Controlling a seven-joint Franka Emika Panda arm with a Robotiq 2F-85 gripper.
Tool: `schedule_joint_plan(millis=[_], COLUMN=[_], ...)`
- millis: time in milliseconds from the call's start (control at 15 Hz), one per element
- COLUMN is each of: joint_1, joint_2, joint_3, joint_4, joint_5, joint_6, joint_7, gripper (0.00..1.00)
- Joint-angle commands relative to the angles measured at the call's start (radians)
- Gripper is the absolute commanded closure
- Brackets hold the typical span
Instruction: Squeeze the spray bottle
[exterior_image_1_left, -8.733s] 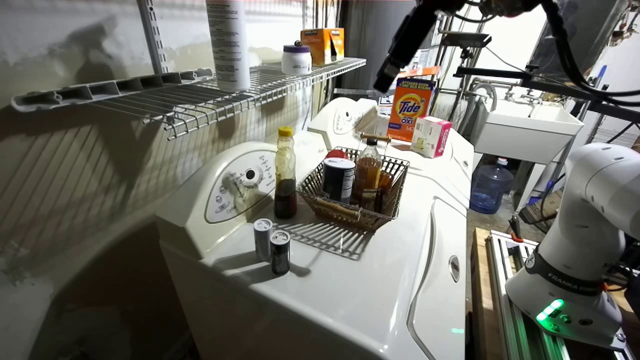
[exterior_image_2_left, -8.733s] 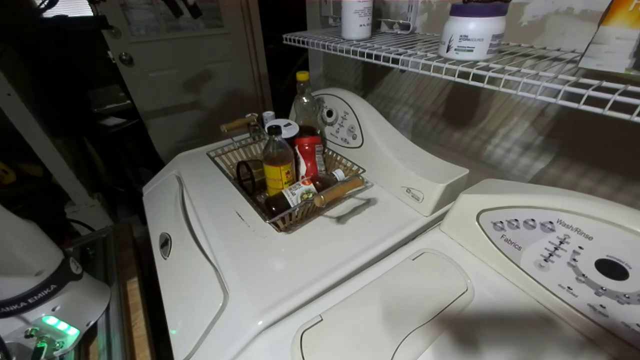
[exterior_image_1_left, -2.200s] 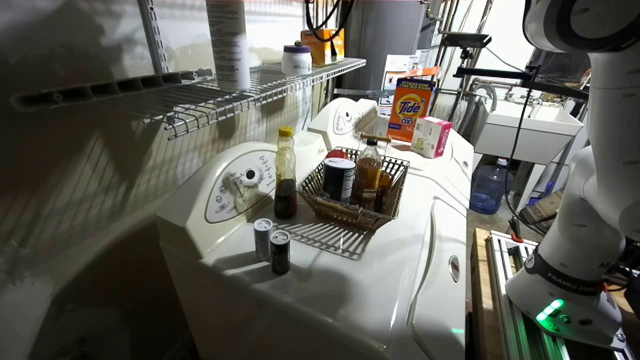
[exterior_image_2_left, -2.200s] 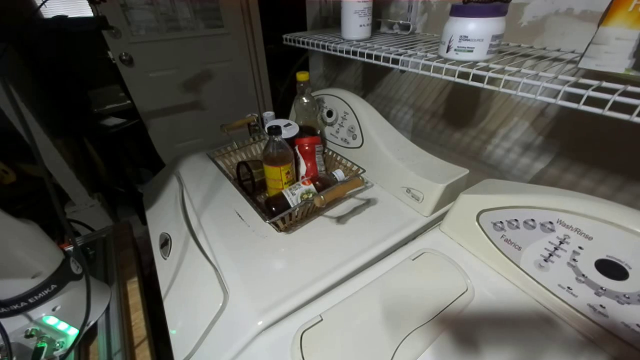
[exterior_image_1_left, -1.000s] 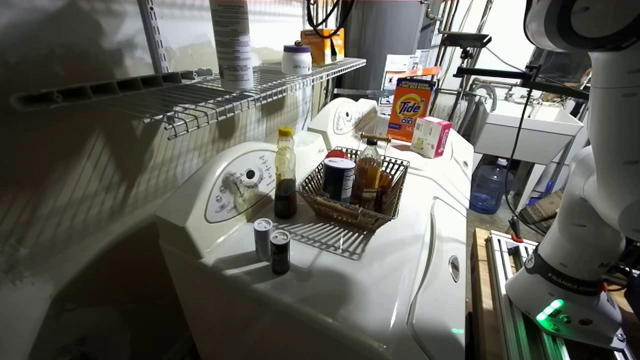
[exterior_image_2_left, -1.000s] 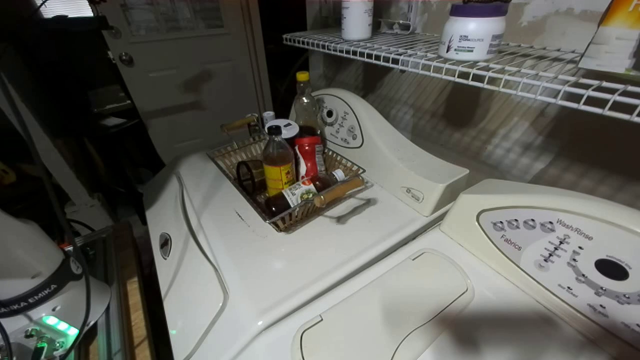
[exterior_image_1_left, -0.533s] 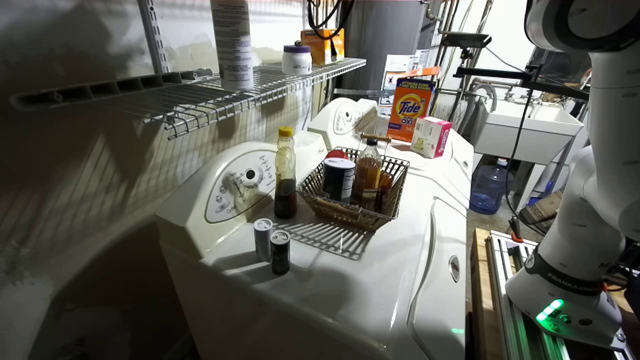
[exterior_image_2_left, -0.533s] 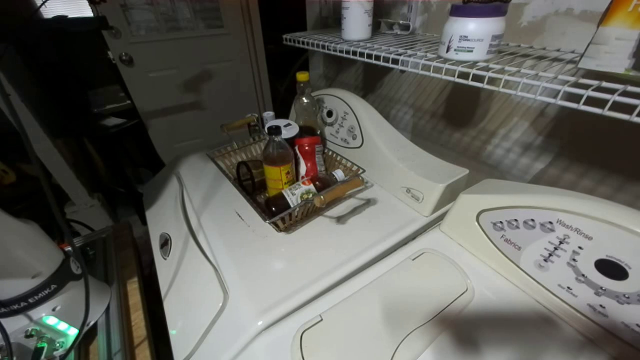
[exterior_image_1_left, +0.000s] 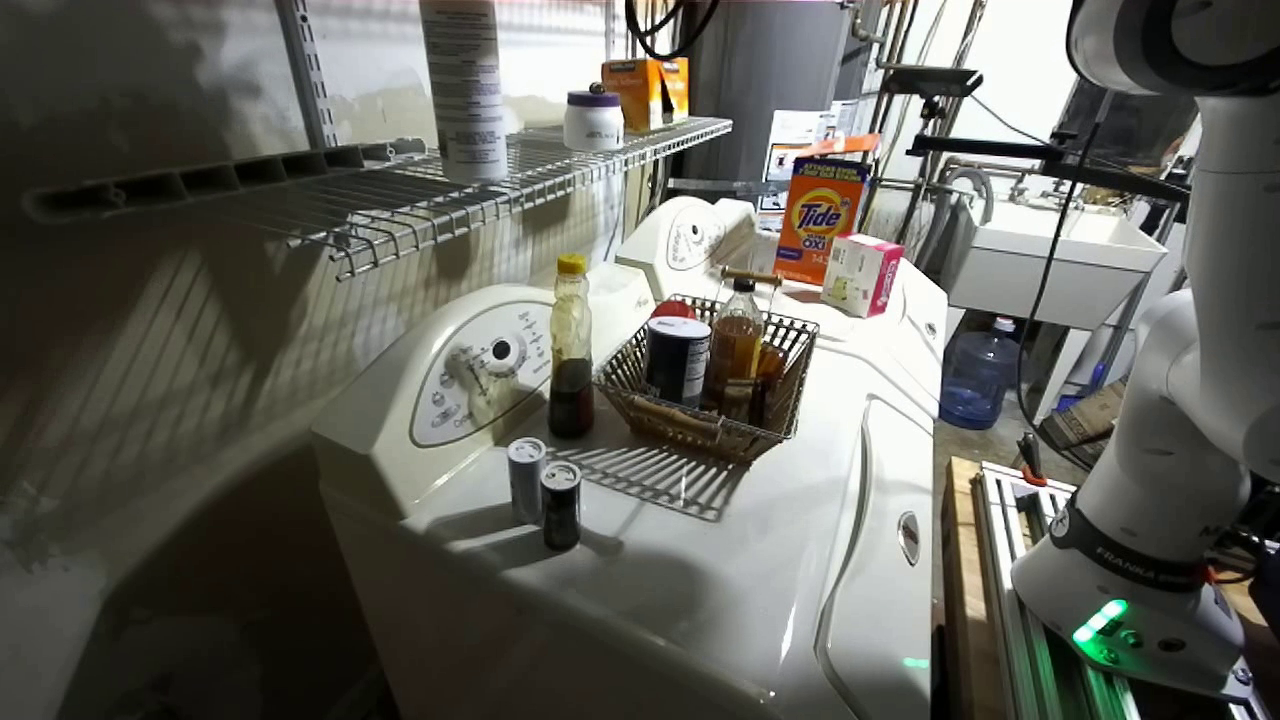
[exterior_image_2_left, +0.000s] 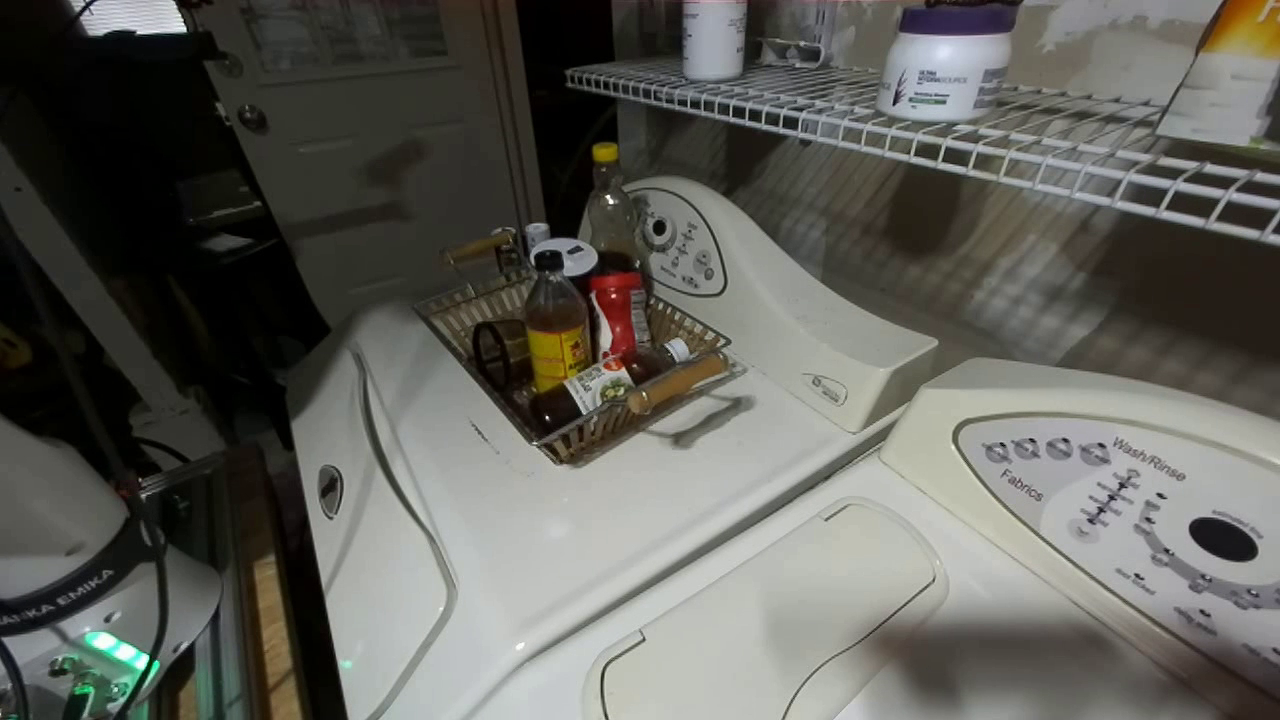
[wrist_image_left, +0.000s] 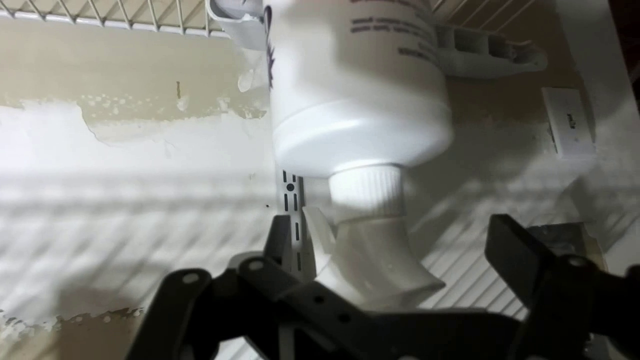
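In an exterior view the spray bottle (exterior_image_1_left: 468, 95) stands upright on the shelf (exterior_image_1_left: 560, 188), its top cut off by the frame; it sits slightly further right in the picture than two seconds ago, and has kept that spot for about the last second. The jar (exterior_image_1_left: 593, 124) and orange box (exterior_image_1_left: 630, 92) near it are unmoved. The arm (exterior_image_1_left: 1225, 270) fills the right edge, its upper links a little further right than half a second ago; in the earliest frame its dark end hung near the Tide box (exterior_image_1_left: 820, 225). On the machine (exterior_image_1_left: 740, 570) the basket (exterior_image_1_left: 715, 442), yellow-capped bottle (exterior_image_1_left: 571, 390) and two shakers (exterior_image_1_left: 561, 512) stay as they were. In an exterior view the bottom of the spray bottle (exterior_image_2_left: 714, 42) shows at the top edge, its print facing another way than two seconds ago, so it has turned; the basket, with all it holds, is unchanged. In the wrist view, where the spray bottle appears head down, the gripper (wrist_image_left: 391, 235) has its fingers (wrist_image_left: 510, 250) spread wide, one on each side of the spray head (wrist_image_left: 375, 245). A narrow gap shows between the trigger (wrist_image_left: 320, 232) and the finger beside it, a broader one on the far side. The gripper's body hides the end of the head.
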Motion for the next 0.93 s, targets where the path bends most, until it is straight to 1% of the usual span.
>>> schedule_joint_plan(millis=[0,200,467,600,867], joint_1=[0.034,0.054,0.074,0.079,0.091], joint_2=[-0.092,-0.145,-0.223,-0.258,-0.331], joint_3=[-0.033,-0.05,-0.045,-0.034,-0.019], joint_4=[-0.092,-0.135,-0.187,-0.211,-0.268], joint_5=[-0.095,-0.198,-0.31,-0.333,-0.331], joint_6=[-0.06,-0.123,-0.236,-0.29,-0.402], joint_7=[0.084,0.15,0.215,0.232,0.224], gripper=[0.0,0.0,0.0,0.0,0.0])
